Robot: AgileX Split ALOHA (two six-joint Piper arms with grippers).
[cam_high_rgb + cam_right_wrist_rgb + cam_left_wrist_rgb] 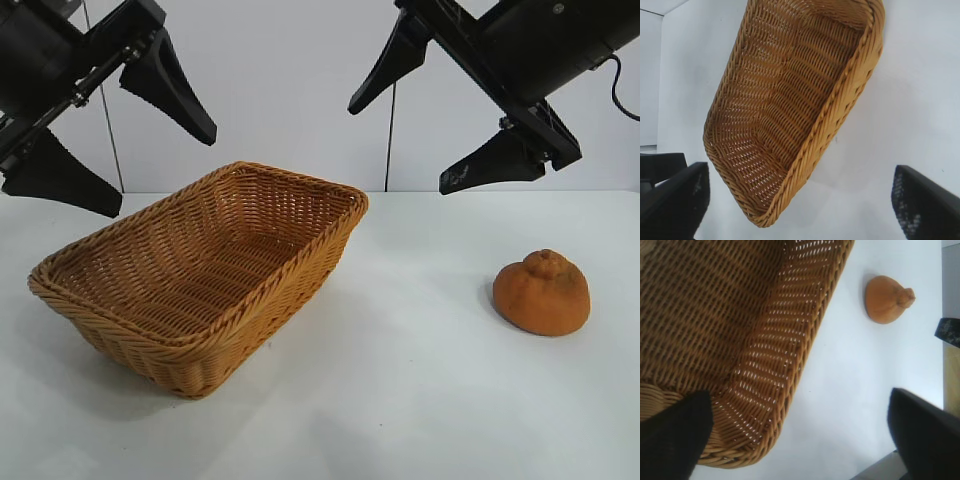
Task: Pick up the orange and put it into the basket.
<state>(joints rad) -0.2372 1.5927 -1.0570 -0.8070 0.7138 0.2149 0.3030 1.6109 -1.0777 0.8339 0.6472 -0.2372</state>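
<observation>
The orange (541,292) sits on the white counter (400,380) at the right side of the exterior view, dome up with its knobbly bump on top, well apart from the basket (290,270) and touched by nothing. The basket, a tan-orange woven rectangle with a braided rim, rests on the counter left of centre, set at a slant to the counter's edge, and nothing lies inside it. The left end effector (112,150) hangs in the air above the basket's left end, its two black fingers spread wide with nothing between them; the left wrist view looks down past those fingers onto the basket's inner wall (765,365) and, farther off, the orange (887,299). The right end effector (432,128) hangs high between basket and orange, its fingers likewise spread apart and holding nothing; its wrist view shows the basket (840,120) below on the counter.
</observation>
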